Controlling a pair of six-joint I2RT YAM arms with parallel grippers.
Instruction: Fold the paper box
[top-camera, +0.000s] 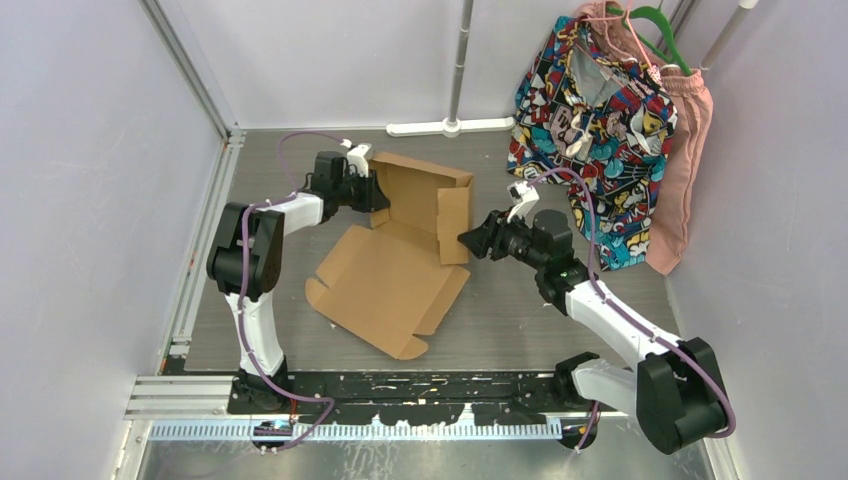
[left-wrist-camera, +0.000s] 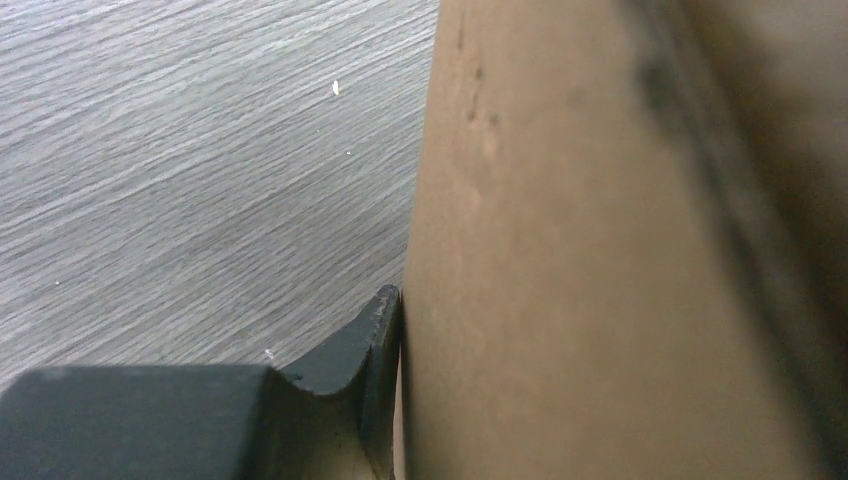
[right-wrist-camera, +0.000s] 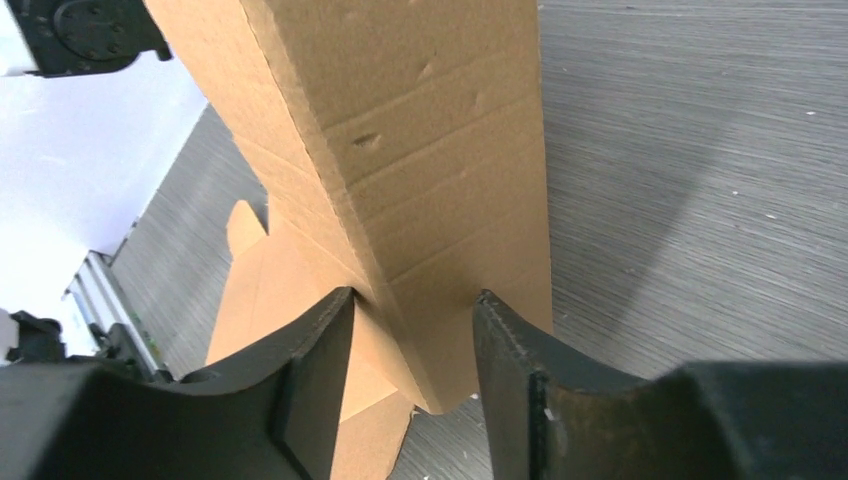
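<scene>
The paper box (top-camera: 385, 280) is a brown cardboard sheet, half raised, in the middle of the table. Its big panel lies flat toward me, and its back and side walls (top-camera: 425, 195) stand up behind it. My left gripper (top-camera: 370, 190) is at the box's far left wall. In the left wrist view one finger (left-wrist-camera: 375, 340) presses flat against the cardboard (left-wrist-camera: 600, 250), which hides the other finger. My right gripper (top-camera: 470, 242) is at the right side flap. It (right-wrist-camera: 415, 297) stands open astride the flap's folded lower corner (right-wrist-camera: 440, 150), the left finger touching and the right finger apart.
Patterned and pink clothes (top-camera: 600, 120) hang on a rack at the back right, close behind my right arm. A white stand base (top-camera: 450, 127) lies at the back wall. Metal rails run along the left edge (top-camera: 200, 250) and the near edge (top-camera: 400, 385).
</scene>
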